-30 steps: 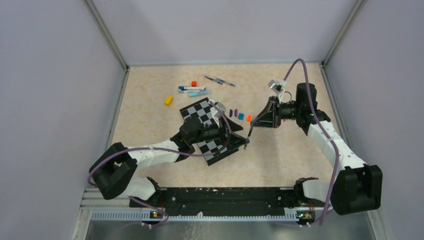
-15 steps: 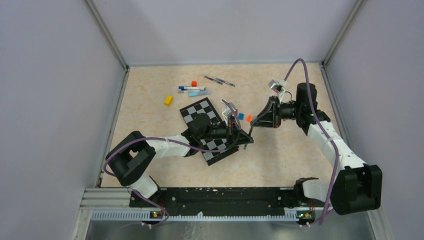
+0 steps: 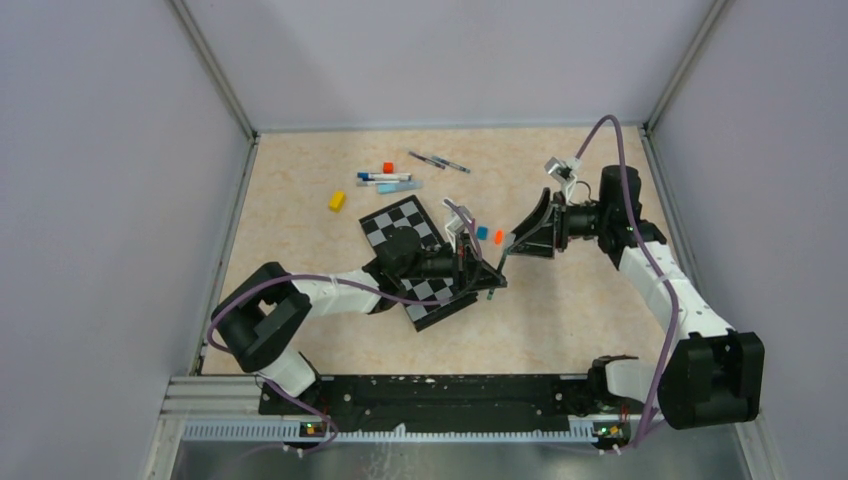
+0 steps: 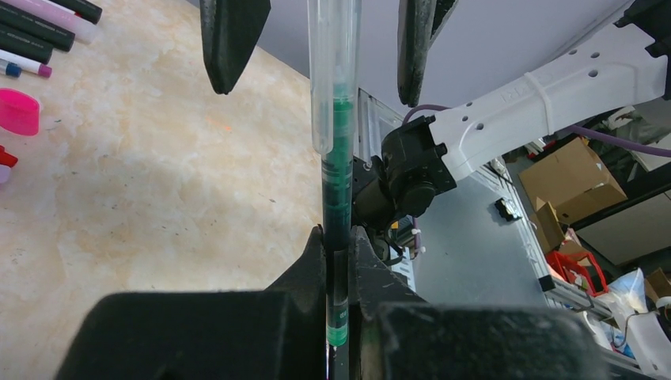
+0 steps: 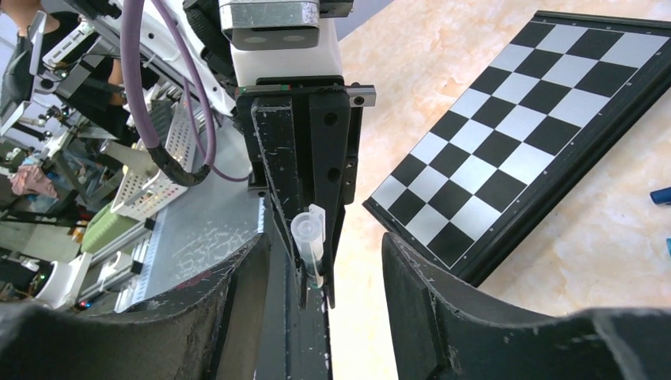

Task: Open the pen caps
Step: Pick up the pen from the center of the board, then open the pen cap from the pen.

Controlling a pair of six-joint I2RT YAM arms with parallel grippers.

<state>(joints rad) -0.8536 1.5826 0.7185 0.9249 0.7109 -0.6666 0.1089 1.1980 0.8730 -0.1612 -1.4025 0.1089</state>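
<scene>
A green pen [image 4: 340, 182] with a clear cap [image 4: 332, 71] stands up out of my left gripper [image 4: 339, 237], which is shut on its barrel. In the top view that left gripper [image 3: 492, 283] sits at the checkerboard's right corner. My right gripper [image 5: 326, 241] is open, its fingers [image 4: 229, 39] apart on either side of the clear cap [image 5: 308, 237] without touching it. Seen from above, the right gripper [image 3: 508, 243] meets the pen [image 3: 499, 262] from the upper right. Loose pen caps lie on the table: an orange one [image 3: 498, 237], a blue one [image 3: 482, 233] and a pink one [image 4: 17, 111].
A checkerboard [image 3: 400, 222] lies mid-table under my left arm. At the back lie a bunch of pens [image 3: 385, 181], two dark pens [image 3: 438, 161], a red cube [image 3: 388, 167] and a yellow block [image 3: 337, 200]. Grey walls close in three sides.
My left arm swung right and shut on the pen's barrel. The right gripper, shut on the cap before, has now opened and drawn back slightly.
</scene>
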